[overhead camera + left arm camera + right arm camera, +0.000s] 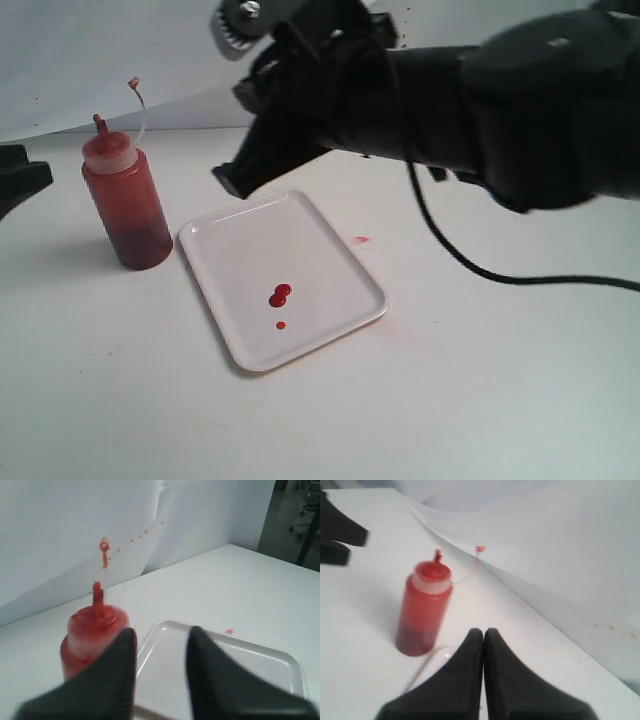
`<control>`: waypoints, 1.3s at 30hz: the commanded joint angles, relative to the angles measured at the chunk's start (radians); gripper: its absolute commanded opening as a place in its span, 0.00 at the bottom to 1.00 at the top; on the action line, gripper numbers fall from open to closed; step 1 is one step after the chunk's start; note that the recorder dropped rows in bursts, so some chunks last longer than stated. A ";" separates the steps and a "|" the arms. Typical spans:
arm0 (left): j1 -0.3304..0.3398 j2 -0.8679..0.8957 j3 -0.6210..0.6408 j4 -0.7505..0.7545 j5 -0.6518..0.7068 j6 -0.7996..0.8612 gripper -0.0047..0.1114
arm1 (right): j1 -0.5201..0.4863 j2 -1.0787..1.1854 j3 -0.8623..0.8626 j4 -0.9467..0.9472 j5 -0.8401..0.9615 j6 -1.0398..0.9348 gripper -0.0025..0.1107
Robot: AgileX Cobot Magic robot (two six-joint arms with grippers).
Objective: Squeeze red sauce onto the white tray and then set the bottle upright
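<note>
Fingers (465, 675) of right gripper (483, 631) pressed flat together, hovering over the white tray (250, 250). Left gripper (161, 632) fingers narrowly apart, gripping nothing, near the bottle (125, 205). Bottle upright on table (480, 380), just beside tray's left end, not touching. Red sauce (280, 295) drops sit near tray's middle.

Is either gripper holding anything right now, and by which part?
Nothing is held. The bottle stands free; the right gripper is shut empty, the left gripper open and empty.
</note>
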 commanded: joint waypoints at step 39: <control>-0.477 -1.253 0.168 -0.005 0.134 -0.748 0.04 | -0.005 -0.290 0.312 0.258 -0.968 0.293 0.02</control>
